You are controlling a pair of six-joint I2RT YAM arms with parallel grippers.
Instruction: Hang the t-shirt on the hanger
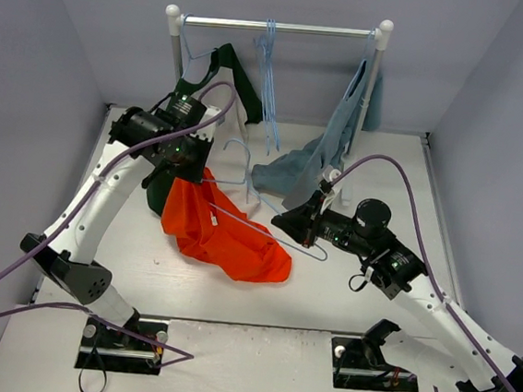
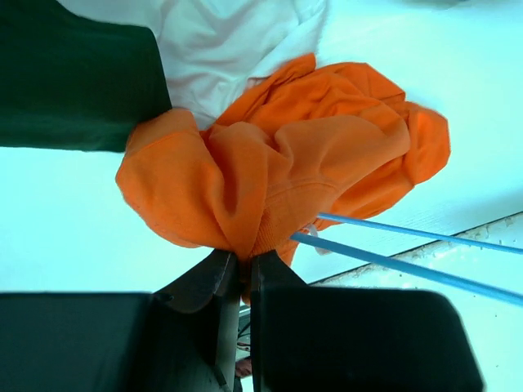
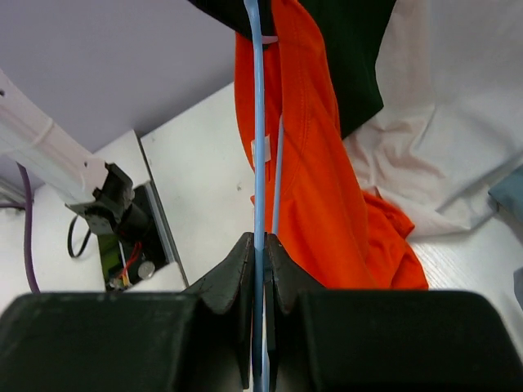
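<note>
Top view, clock read from table (image 1: 344, 301) centre.

- T-shirt (image 1: 229, 239): crumpled heap just off centre toward 9 o'clock. Lower part lies on the table, upper end is drawn up toward 11.
- L gripper (image 1: 187, 165): at that upper end. Wrist cam shows the gripper (image 2: 243, 263) pinched tight on a fold of the t-shirt (image 2: 286, 163), jaws nearly touching, fabric bunched between them.
- R gripper (image 1: 284, 224): at 3 o'clock of the heap, tips pointing toward 9. Wrist cam shows the gripper (image 3: 259, 245) clamped on the hanger (image 3: 257, 122) wire, no gap visible.
- Hanger (image 1: 245, 221): lies slantwise over the orange cloth, far end toward 10, other end toward 4 past the R fingers, hook toward 12. In the L cam, two wires of the hanger (image 2: 392, 265) run in from 3 o'clock and meet the cloth just beside the pinch. We can't tell if either wire is inside the shirt.
- R cam: wire runs alongside the t-shirt (image 3: 319, 188), touching it.
- Rack (image 1: 278, 28) at 12, w/ spare hangers (image 1: 269, 76) on the rail. Green garment (image 1: 225, 70) at 11, grey-blue garment (image 1: 306, 168) at 1, trailing onto the table.
</note>
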